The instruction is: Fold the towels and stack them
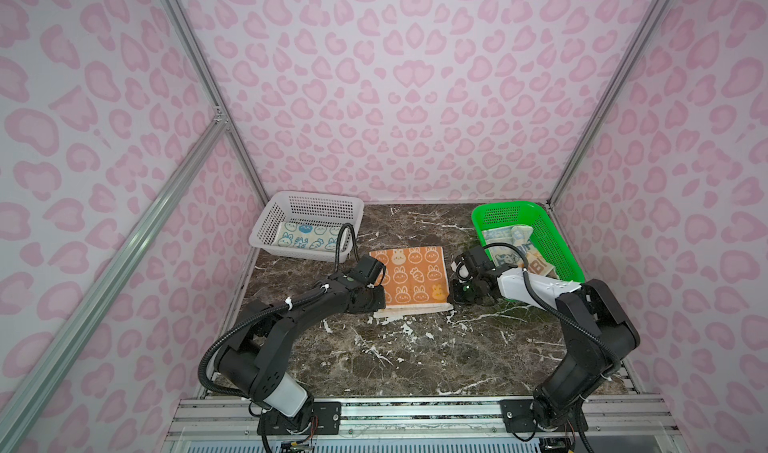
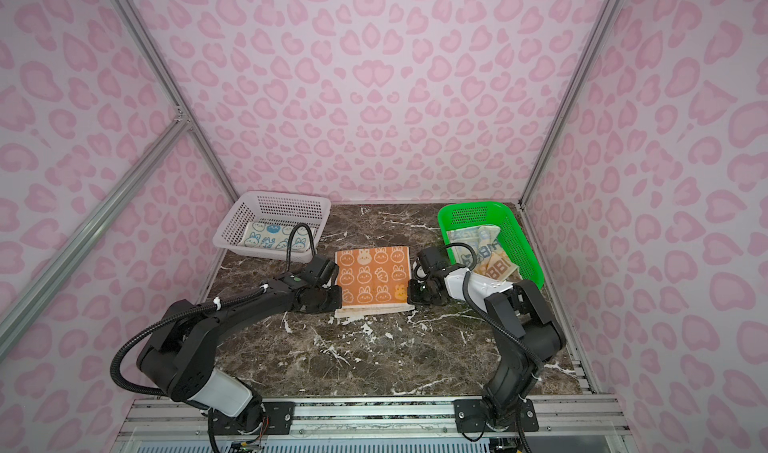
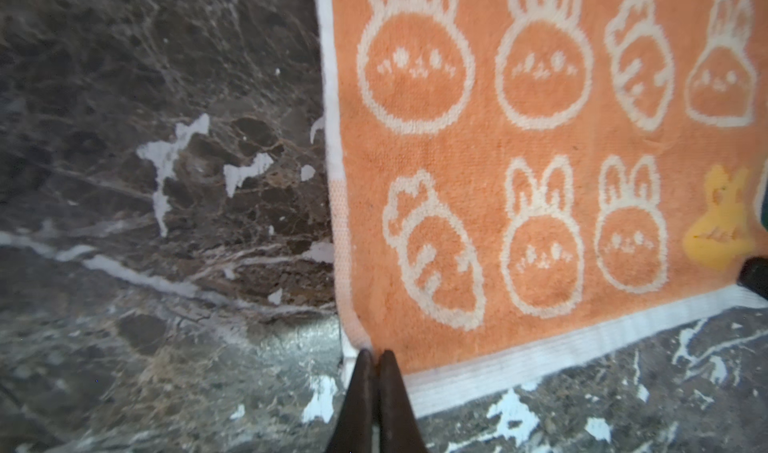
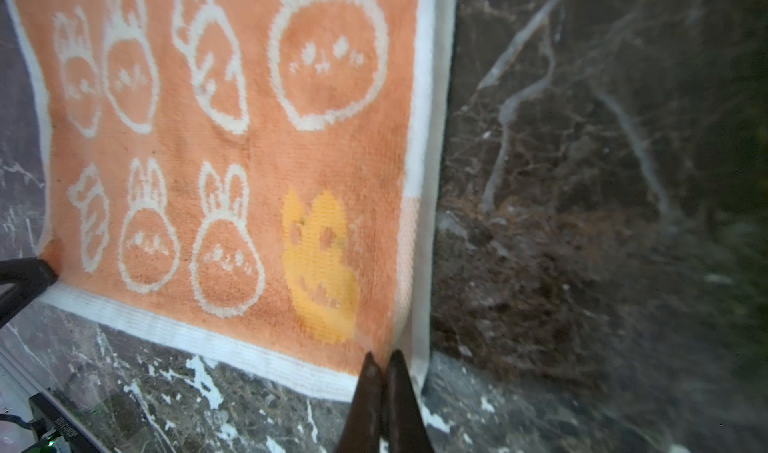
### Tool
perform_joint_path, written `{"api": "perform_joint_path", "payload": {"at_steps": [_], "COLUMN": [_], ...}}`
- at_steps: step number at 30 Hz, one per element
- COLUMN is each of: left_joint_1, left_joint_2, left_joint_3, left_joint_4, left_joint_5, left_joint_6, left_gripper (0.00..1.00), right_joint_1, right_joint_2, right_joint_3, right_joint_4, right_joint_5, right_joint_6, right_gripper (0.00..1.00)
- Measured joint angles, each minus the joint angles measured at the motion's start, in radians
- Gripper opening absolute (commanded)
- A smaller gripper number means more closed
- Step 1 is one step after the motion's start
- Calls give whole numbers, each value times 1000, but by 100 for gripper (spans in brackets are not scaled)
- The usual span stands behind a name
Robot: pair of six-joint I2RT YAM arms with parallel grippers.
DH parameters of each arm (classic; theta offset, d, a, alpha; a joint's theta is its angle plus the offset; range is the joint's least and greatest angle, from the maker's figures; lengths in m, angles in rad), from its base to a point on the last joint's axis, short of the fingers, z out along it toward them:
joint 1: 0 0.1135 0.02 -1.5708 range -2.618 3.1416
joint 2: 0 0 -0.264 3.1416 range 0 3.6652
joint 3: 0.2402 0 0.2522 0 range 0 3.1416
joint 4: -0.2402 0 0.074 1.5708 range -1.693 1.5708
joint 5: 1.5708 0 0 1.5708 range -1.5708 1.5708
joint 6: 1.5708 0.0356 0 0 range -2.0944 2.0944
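left claw [image 3: 376,353] and right claw [image 4: 384,355] each pinch shut on a corner of the towel [image 1: 409,274]; it stretches flat ahead, between them.

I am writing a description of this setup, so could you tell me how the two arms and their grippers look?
Both arms are mostly black with rounded joints. The left arm has a white segment near its base; the right arm has a white forearm. A black ribbed cable runs along each, fastened with white ties. The left gripper and right gripper have dark, tapered fingers.
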Motion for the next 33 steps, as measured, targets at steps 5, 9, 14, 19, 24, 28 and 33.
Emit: {"api": "perform_joint_path", "payload": {"at_steps": [5, 9, 14, 19, 24, 28, 33], "left_joint_1": [0, 0, -10, -14, -25, -35, -40], "left_joint_2": [-61, -80, -80, -57, -44, -39, -43], "left_joint_3": [26, 0, -59, -90, -98, -103, -111], "left_joint_4": [-18, -14, 2, 31, 46, 52, 55], "left_joint_5": [-17, -14, 9, 25, 36, 37, 40], "left_joint_6": [7, 6, -5, -15, -23, -30, -31], "left_gripper": [3, 3, 3, 3, 3, 3, 3], "right_joint_1": [-1, -1, 4, 6, 6, 6, 6], "right_joint_2": [-68, -59, -8, 26, 38, 43, 40], "right_joint_3": [23, 11, -24, -35, -35, -35, -34], "right_joint_4": [-16, -18, 2, 22, 35, 37, 36], "right_joint_5": [11, 11, 0, -3, 0, 4, 5], "right_joint_6": [-6, -8, -8, -4, -4, -4, -4], "right_gripper": [0, 0, 0, 0, 0, 0, 0]}}
